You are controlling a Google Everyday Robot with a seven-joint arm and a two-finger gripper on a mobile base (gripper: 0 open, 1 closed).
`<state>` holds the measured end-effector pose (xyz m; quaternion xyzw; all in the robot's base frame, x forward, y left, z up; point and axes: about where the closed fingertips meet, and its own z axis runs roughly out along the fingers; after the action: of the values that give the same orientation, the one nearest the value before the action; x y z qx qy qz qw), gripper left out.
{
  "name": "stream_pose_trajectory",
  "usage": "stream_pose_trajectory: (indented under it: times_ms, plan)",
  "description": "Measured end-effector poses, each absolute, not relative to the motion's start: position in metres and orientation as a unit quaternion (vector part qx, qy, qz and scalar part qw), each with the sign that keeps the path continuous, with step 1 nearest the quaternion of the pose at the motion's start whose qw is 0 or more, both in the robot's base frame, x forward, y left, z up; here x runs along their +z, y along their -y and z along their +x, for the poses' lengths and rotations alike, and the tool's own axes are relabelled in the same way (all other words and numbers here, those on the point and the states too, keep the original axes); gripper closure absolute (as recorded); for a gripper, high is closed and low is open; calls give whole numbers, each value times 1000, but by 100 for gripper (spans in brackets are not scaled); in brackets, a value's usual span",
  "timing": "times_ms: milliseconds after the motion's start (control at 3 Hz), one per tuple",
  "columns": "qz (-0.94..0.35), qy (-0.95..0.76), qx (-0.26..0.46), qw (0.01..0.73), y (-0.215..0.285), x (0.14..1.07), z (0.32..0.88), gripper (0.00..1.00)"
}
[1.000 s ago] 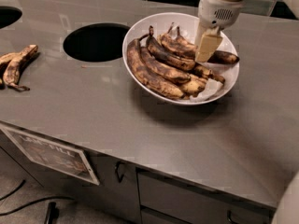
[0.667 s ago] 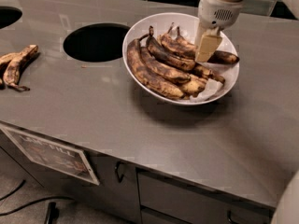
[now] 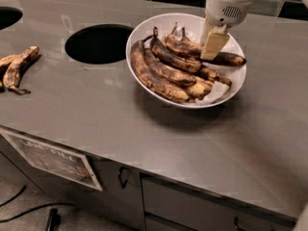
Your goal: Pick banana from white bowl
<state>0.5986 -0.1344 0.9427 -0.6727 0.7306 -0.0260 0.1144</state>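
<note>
We cannot tell our gripper's (image 3: 214, 44) grip at the white bowl's (image 3: 190, 22) two o'clock; longer bananas (image 3: 159, 76) crowding the banana (image 3: 199, 88) could get grabbed instead.

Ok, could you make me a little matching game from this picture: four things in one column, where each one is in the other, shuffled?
1 pincer
2 bowl
3 loose bananas
4 round hole

A on the counter's far left
B cut into the counter, left of the bowl
C above the bowl's right side
D on the counter, holding a heap of dark bananas

Pairs: 1-C, 2-D, 3-A, 4-B
</note>
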Motion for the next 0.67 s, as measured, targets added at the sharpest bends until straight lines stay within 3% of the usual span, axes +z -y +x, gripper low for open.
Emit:
stream_pose_trajectory:
  times_ms: [667]
  plan:
    - [-670,-722,-57,163,133,993,579,100]
